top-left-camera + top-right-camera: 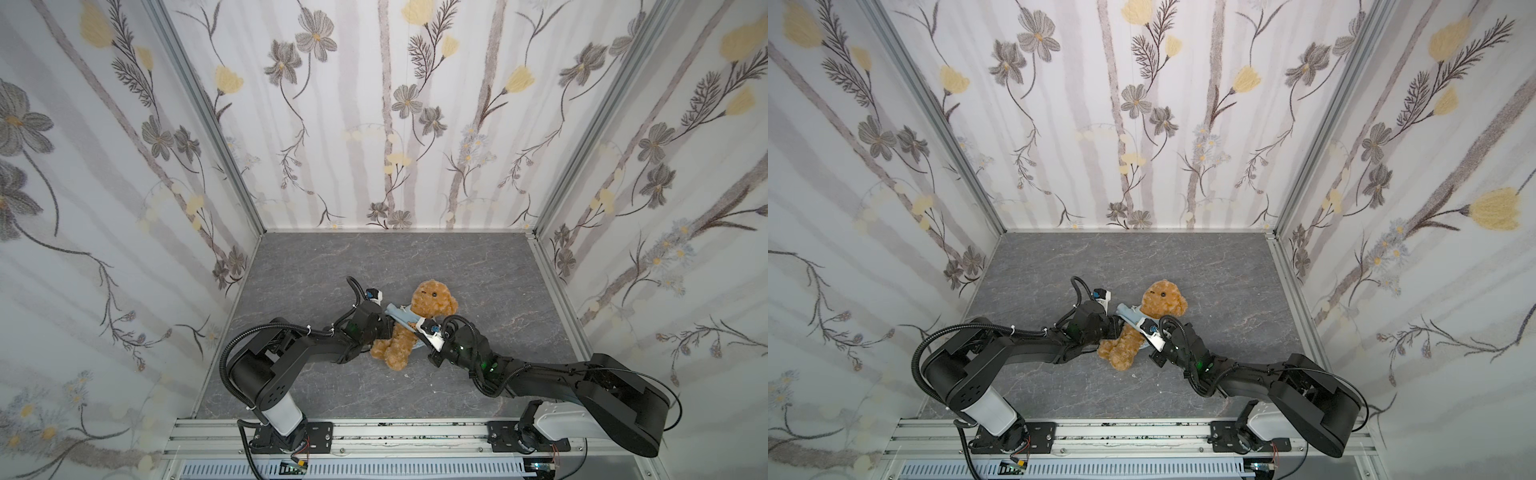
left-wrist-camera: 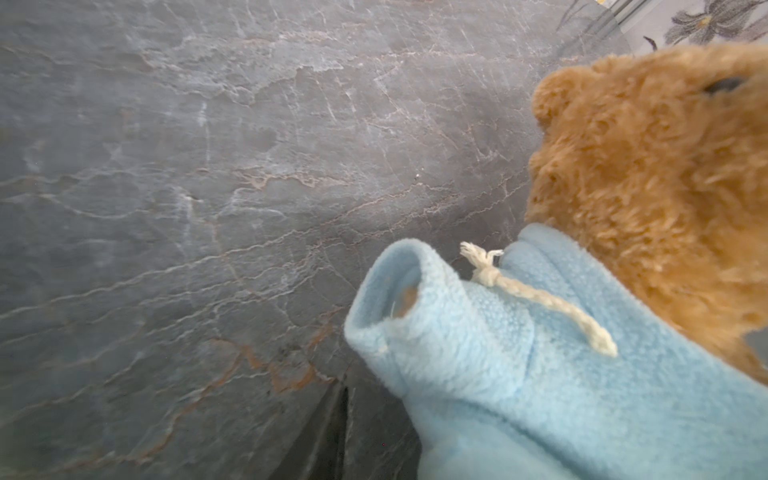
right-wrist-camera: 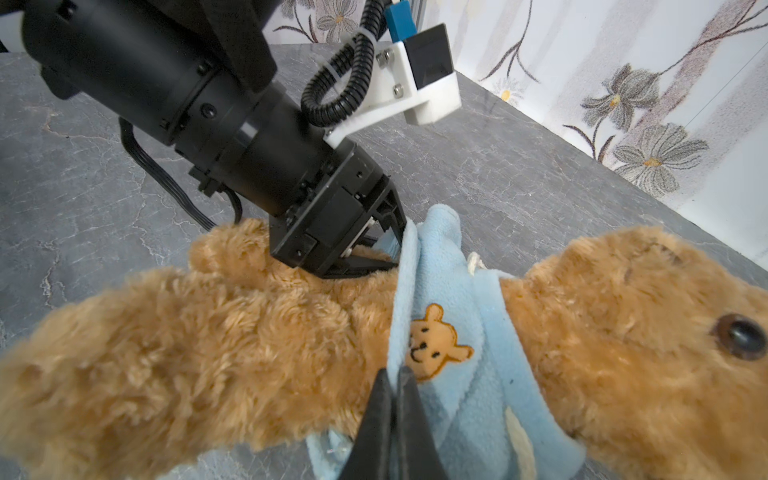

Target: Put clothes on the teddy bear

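Right gripper (image 3: 394, 376) fingertips sit closest to the lens, pinched fully together on the hem of the light-blue top (image 3: 440, 266), just beside its bear-face emblem (image 3: 434, 340). Teddy bear (image 3: 208, 332) lies on its back on the grey table (image 1: 457, 270), between both grippers and touching both. The top is bunched around its chest and neck. Left gripper (image 3: 376, 255) is at the bear's opposite flank, jaws part-way apart against the top's edge; cannot tell whether it grips the cloth. Sleeve (image 2: 415, 332) and white drawstring (image 2: 540, 299) lie just ahead of the left gripper.
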{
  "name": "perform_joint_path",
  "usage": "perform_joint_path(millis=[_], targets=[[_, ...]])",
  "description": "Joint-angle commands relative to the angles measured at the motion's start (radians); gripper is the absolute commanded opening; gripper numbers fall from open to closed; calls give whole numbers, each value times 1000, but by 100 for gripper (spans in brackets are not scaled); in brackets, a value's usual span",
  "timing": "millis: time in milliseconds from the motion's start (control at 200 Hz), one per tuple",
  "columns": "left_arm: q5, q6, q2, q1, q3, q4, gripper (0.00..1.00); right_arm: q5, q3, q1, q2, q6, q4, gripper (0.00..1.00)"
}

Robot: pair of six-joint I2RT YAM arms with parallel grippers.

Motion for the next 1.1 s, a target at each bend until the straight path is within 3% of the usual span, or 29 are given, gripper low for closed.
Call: perform_joint_path(millis=[0, 175, 470, 764, 864, 1094], targets=[[-90, 3, -42, 8, -24, -96, 53, 43, 33, 1, 26, 28, 13, 0], [13, 35, -147, 7, -107, -105, 71, 89, 64, -9, 44, 52, -11, 3], [104, 165, -448, 15, -186, -163, 90, 83, 72, -28, 44, 48, -38, 7], [203, 160, -604, 81, -165, -209, 94, 53, 65, -28, 21, -40, -104, 15], [128, 74, -589, 97, -136, -256, 93, 40, 45, -28, -5, -58, -107, 23], [166, -32, -489, 103, -100, -273, 87, 0, 28, -28, -67, -60, -135, 40]])
